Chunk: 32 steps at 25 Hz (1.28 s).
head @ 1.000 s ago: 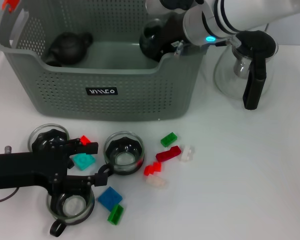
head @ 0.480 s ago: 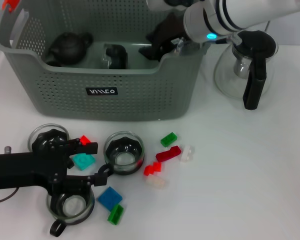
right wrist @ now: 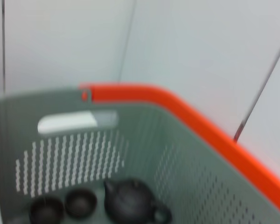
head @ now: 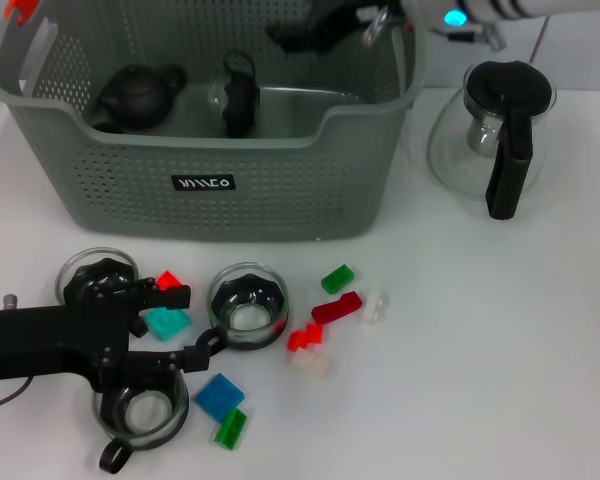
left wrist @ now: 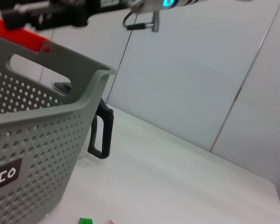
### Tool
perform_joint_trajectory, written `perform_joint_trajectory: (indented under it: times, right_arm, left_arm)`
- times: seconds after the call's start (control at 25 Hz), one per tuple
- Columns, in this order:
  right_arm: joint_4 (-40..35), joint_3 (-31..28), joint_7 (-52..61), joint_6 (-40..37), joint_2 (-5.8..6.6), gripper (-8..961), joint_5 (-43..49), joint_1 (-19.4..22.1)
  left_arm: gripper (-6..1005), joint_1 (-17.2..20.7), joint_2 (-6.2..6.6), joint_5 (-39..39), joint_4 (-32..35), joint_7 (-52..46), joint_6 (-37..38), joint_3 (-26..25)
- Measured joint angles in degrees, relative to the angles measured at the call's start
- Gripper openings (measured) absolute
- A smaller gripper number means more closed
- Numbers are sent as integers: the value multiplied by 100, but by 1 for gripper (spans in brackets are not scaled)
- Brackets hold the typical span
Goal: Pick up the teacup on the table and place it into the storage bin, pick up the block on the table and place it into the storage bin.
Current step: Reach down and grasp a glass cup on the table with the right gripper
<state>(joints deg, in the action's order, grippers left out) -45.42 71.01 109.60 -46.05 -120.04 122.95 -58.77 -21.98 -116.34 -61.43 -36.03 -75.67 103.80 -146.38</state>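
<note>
Right gripper (head: 325, 28) empty with fingers parted above large grey-green perforated plastic storage bin (head: 210, 180), glass teacup (head: 232, 100) inside it, left gripper (head: 170, 330) fingers spread well above small coloured plastic blocks (head: 220, 396) on white surface (head: 480, 350)

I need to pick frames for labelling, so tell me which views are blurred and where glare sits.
Head view: sharp overall, with soft highlights on the glass pitcher and the glass teacups. Left wrist view: the storage bin is crisp, no strong glare. Right wrist view: blurred throughout, so the dark teapot in the bin looks soft.
</note>
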Motion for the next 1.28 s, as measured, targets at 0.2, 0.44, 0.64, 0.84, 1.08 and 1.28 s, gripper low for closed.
perform_joint_trajectory:
  times: [0.2,0.44,0.64,0.84,1.08,1.28]
  right_arm:
    - [-1106,47,-167,-611,-8,657,-636,736]
    - [-2196,-8,-484,-2043,2,668,-1486,1559]
    - [-2672,-105,-520,-2961,17,685,-1754,1970]
    - [-2825,-143,-456,-4006,49,702,-1387,1956]
    - [-2730,-55,-260,-4529,-2,742,-604,1676]
    - [-2160,284,-248,-4508,-7,834,-169,1248]
  left_arm:
    - [905,9,17,-29,0,0,13,-5]
    - [905,10,40,-47,0,0,56,-24]
    - [905,10,41,-34,0,3,68,-83]
    - [905,25,43,-12,0,6,71,-84]
    - [906,116,55,-4,-19,9,65,-84]
    - [908,200,100,5,-9,9,39,-83]
